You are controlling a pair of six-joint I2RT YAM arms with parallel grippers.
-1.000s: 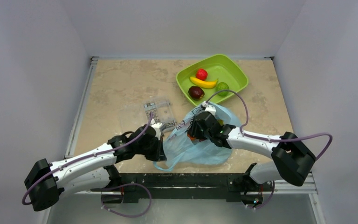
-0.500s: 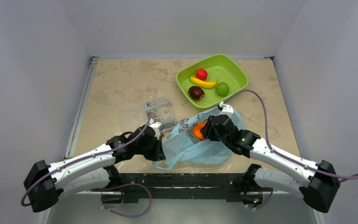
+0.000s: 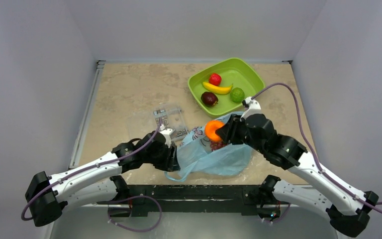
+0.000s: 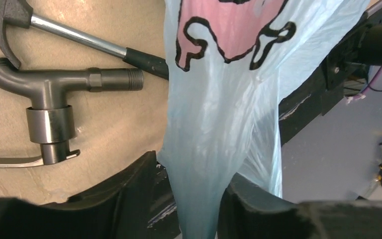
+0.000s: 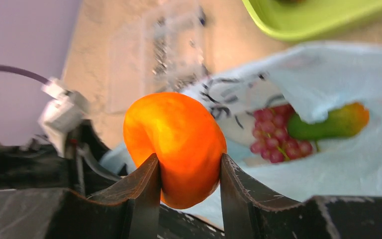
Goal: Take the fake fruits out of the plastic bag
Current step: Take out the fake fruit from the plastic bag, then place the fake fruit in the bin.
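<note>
Right jaws: closed on a glossy, rounded orange fake fruit point(image 5: 174, 144), one finger pressed to each side, holding it in the air over the far part of the bag.
Orange fake fruit: slightly oblong, gripped across its narrower width. Its long axis rises out of the jaws and leans a little left in the wrist view.
Left jaws: parted a little, with a gathered strip of the thin light-blue translucent plastic bag point(image 4: 219, 124) filling the gap. Whether they pinch it cannot be told.
Plastic bag: crumpled on the beige stone-look table point(image 3: 124, 89) between the two arms, its length running left to right, its mouth gaping toward the right wrist.
Inside the bag: a red grape bunch point(image 5: 278, 134) and, just beside it, a green piece with an orange end point(image 5: 328, 124) lying lengthwise, that end pointing right in the wrist view.
Lime-green plastic tray point(image 3: 251, 74): at the far right, holding a yellow banana point(image 3: 217, 88) lying left to right, a red fruit point(image 3: 215, 78), a dark plum point(image 3: 209, 98) and a round green fruit point(image 3: 237, 94).
Beside the bag: a clear flat box of screws point(image 3: 166, 119), a grey metal pipe fitting point(image 4: 54, 94) and a chrome-shafted tool point(image 4: 79, 37).
</note>
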